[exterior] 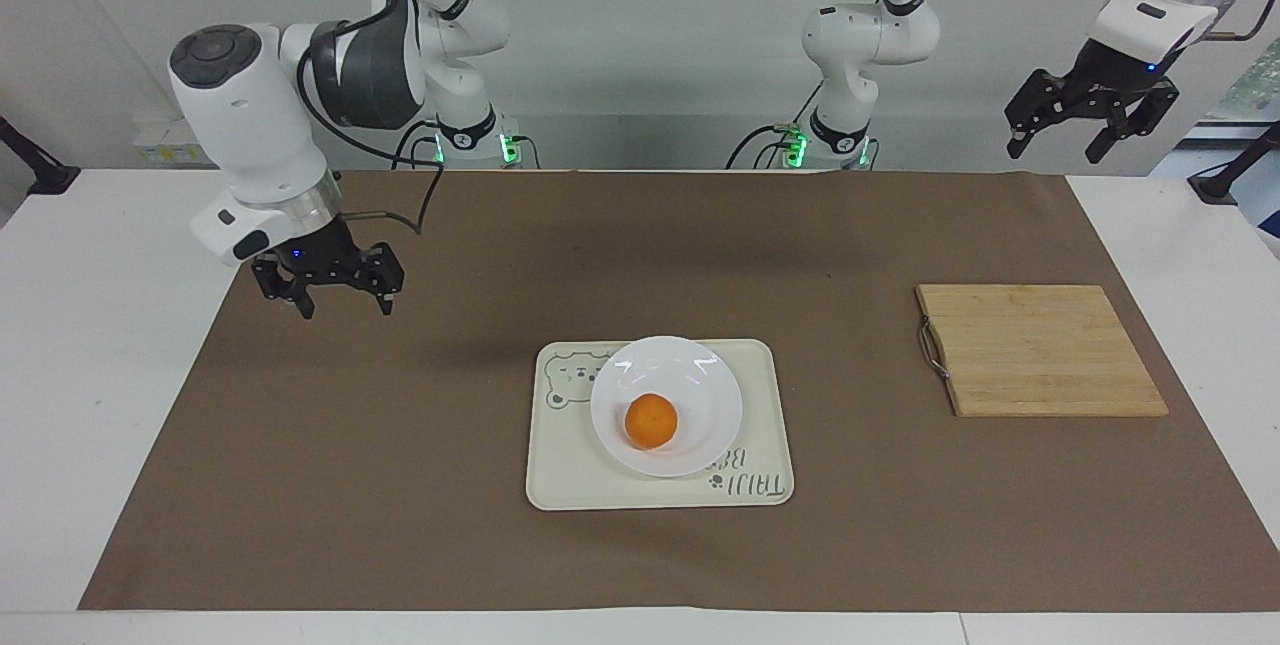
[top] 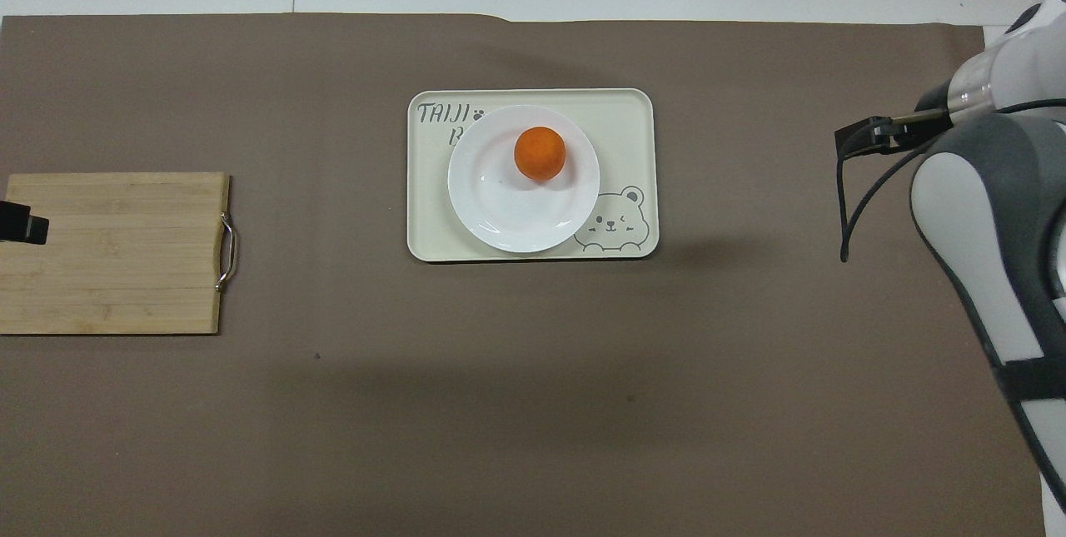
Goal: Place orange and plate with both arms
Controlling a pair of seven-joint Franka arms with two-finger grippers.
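Facing view, left to right: the right gripper [exterior: 340,303] hangs at the frame's left over the brown mat [exterior: 300,485], fingers spread and holding nothing. At centre one orange [exterior: 651,420] sits on one plate [exterior: 712,395], which lies on one bear-print tray [exterior: 560,480]; the round orange has no long axis and lies lower right of that gripper, the closer one. One cutting board [exterior: 1040,350] follows. At upper right the left gripper [exterior: 1090,125] waits high, open and empty.
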